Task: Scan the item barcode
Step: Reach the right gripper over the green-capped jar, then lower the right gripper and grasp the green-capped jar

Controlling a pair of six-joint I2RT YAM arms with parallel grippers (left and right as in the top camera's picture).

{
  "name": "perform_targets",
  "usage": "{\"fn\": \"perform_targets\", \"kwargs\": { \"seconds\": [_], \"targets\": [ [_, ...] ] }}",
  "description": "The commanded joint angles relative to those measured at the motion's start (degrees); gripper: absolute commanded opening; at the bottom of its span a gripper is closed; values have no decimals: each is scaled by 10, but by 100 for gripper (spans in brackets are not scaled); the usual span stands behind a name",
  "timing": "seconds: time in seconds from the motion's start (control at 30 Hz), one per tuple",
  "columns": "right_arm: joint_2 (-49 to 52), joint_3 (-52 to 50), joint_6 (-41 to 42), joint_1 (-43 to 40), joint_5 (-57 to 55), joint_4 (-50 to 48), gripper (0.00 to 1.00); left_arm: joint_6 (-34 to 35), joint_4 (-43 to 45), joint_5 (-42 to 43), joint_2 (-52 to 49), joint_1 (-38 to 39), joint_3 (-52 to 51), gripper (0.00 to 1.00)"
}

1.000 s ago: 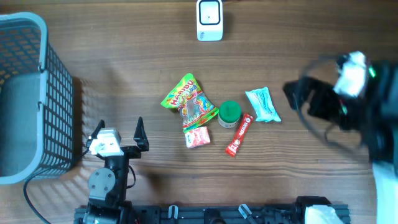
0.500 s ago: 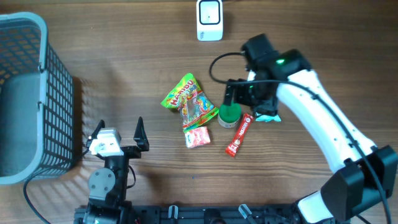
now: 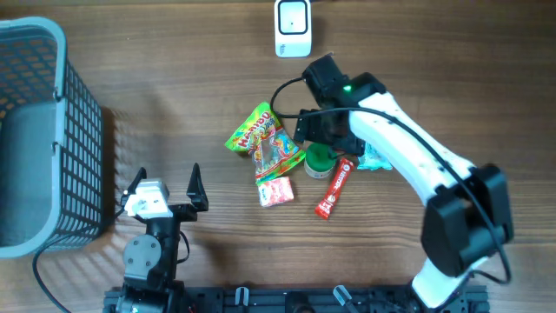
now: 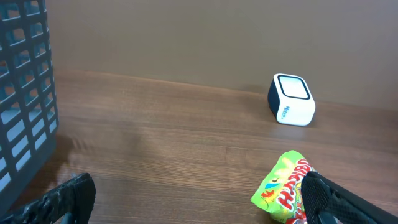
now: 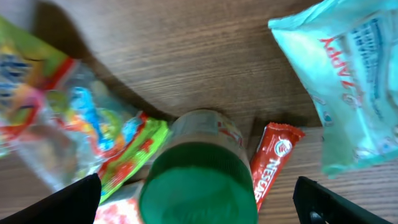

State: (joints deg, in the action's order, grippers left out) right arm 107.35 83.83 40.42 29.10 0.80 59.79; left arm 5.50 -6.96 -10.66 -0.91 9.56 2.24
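**Green-lid jar (image 5: pixel 199 174) now sits right under my right gripper (image 5: pixel 196 202)**

The jar stands upright on the table (image 3: pixel 434 52), between the bright candy bag (image 3: pixel 263 143) and the red stick pack (image 5: pixel 273 158). A second ago my right arm was way over at the table's edge. Now it has swung in and hangs above the green lid. Its fingers are wide open, one on each side, and hold nothing yet. I think I am ready to go down and grab. My left gripper (image 3: pixel 168 180) waits near the gray basket (image 3: pixel 35 130), wide open too, and empty. Far off at the back sits the white scanner (image 3: pixel 293 28). The jar must go there next.
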Motion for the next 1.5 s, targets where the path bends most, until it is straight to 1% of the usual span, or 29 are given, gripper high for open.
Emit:
{"fn": "perform_targets", "kwargs": {
  "seconds": [0.0, 0.1, 0.2, 0.53, 0.8, 0.87, 0.9, 1.03, 1.1, 1.13, 1.2, 1.27, 1.37, 1.4, 1.43, 1.47],
  "targets": [
    [46, 9, -15, 2, -9, -6, 100, 8, 0, -5, 1, -4, -2, 100],
    [82, 9, -15, 2, -1, -8, 100, 8, 0, -5, 1, -4, -2, 100],
    [114, 9, -15, 2, 44, -9, 100, 8, 0, -5, 1, -4, -2, 100],
    [117, 6, -15, 3, 43, -23, 99, 8, 0, -5, 1, -4, -2, 100],
    [117, -56, -13, 12, 44, -79, 99, 8, 0, -5, 1, -4, -2, 100],
    [117, -56, -13, 12, 44, -75, 90, 8, 0, -5, 1, -4, -2, 100],
    [117, -56, -13, 12, 44, -68, 88, 8, 0, -5, 1, -4, -2, 100],
    [117, -56, -13, 12, 49, -38, 81, 8, 0, -5, 1, -4, -2, 100],
    [117, -54, -15, 12, 68, -33, 75, 8, 0, -5, 1, -4, -2, 100],
    [117, -53, -15, 11, 76, -32, 75, 8, 0, -5, 1, -4, -2, 100],
    [117, -47, -40, 9, 114, -26, 71, 8, 0, -5, 1, -4, -2, 100],
    [117, -28, -62, 7, 147, 1, 69, 8, 0, -5, 1, -4, -2, 100],
    [117, 0, -76, 6, 146, 39, 68, 8, 0, -5, 1, -4, -2, 100],
    [117, 3, -77, 6, 141, 39, 70, 8, 0, -5, 1, -4, -2, 100],
    [117, 7, -76, 5, 132, 37, 74, 8, 0, -5, 1, -4, -2, 100],
    [117, 14, -76, 4, 110, 35, 74, 8, 0, -5, 1, -4, -2, 100]
  ]
}}
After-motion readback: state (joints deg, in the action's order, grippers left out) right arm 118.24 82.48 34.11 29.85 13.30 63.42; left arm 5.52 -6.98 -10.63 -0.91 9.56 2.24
